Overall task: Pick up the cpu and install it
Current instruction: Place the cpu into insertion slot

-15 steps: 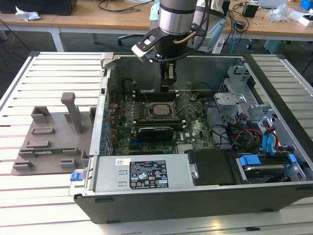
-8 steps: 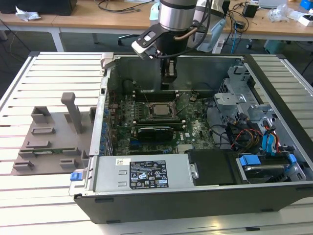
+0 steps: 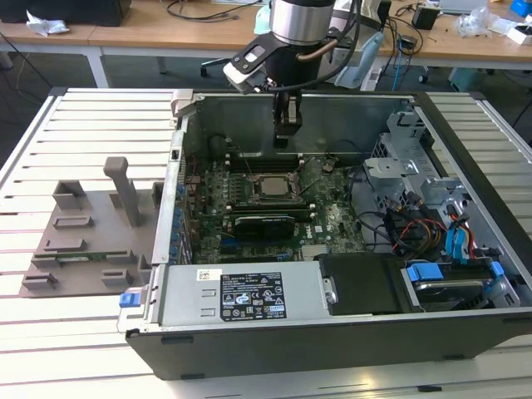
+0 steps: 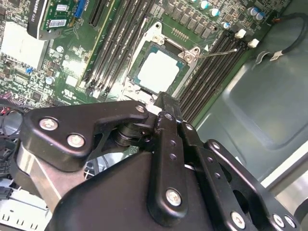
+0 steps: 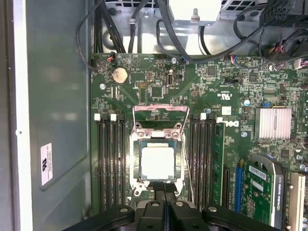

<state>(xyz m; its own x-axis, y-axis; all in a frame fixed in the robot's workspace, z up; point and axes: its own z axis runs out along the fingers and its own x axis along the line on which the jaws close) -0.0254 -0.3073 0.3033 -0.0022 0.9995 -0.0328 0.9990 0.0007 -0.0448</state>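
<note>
Silver cpu (image 5: 157, 162) in mobo socket (image 5: 135, 159), gripper (image 5: 164, 187) closed

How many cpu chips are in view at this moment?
1. The cpu lies in the motherboard socket inside the open computer case, close to the gripper. Others could be hidden.

The arm (image 3: 303, 21) ends in a silver-grey cylinder with a dark band; black cables (image 3: 353, 41) loop beside it; a pale boxy housing (image 3: 248, 65) is mounted alongside; the hand (image 3: 284, 140) is black, its linkage bars (image 4: 96, 130) fastened with silver screws (image 4: 173, 196).
</note>
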